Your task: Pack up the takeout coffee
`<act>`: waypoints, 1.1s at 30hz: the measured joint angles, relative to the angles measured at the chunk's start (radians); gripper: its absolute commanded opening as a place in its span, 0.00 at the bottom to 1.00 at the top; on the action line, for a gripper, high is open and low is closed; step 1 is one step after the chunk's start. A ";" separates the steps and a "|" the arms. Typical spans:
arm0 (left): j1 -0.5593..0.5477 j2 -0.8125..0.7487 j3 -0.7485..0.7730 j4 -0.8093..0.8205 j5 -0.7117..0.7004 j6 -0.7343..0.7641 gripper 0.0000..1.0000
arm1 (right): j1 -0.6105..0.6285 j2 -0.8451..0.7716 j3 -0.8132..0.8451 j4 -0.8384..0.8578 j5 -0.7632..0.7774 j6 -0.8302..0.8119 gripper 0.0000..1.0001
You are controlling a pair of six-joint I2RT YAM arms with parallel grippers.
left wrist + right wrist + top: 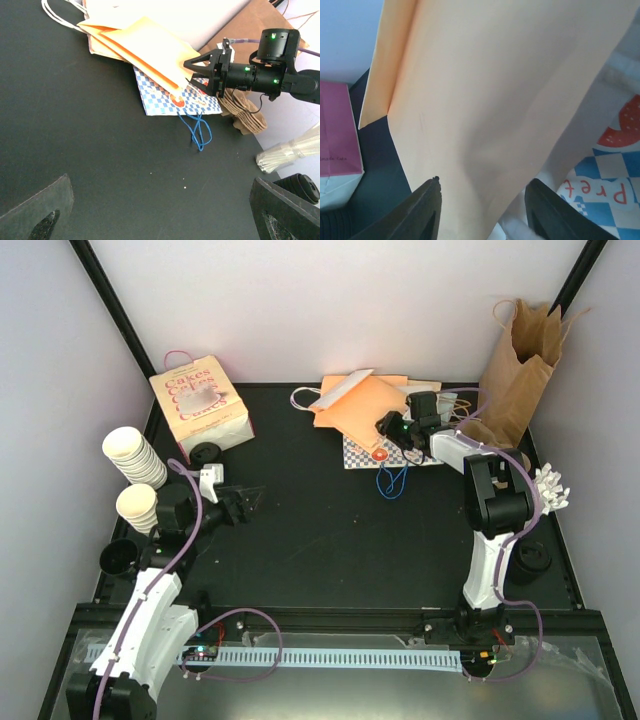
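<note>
Black tabletop [330, 540], white walls. A stack of round black plastic lids [528, 560] appears to stand at the overhead view's lower right. A paper cup is judged light and crushable, so grip the wall below the lid. The left gripper [243, 502] gapes empty. The right gripper [192, 74] is parted and empty, at a flat orange paper bag [365, 405].

Bag [592, 169] logo [624, 129] cut off, prob. Pret

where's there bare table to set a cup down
The middle of the table, between the left gripper and the right arm, is free. Crowded: the orange bags at back right, the stacked cups on the left edge.
</note>
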 measured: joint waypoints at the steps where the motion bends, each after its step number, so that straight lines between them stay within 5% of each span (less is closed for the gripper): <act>1: 0.000 -0.002 0.000 -0.001 0.000 0.002 0.99 | 0.000 0.002 0.000 0.003 -0.003 0.004 0.40; 8: 0.000 -0.004 0.000 -0.004 -0.002 0.005 0.99 | 0.000 0.006 0.009 0.027 -0.008 0.019 0.02; 17: 0.000 -0.006 0.000 -0.005 -0.002 0.009 0.99 | 0.000 -0.019 0.000 0.032 -0.008 -0.008 0.01; 33: 0.000 -0.014 0.010 -0.004 0.004 0.002 0.99 | 0.032 -0.301 -0.079 -0.077 -0.182 -0.205 0.01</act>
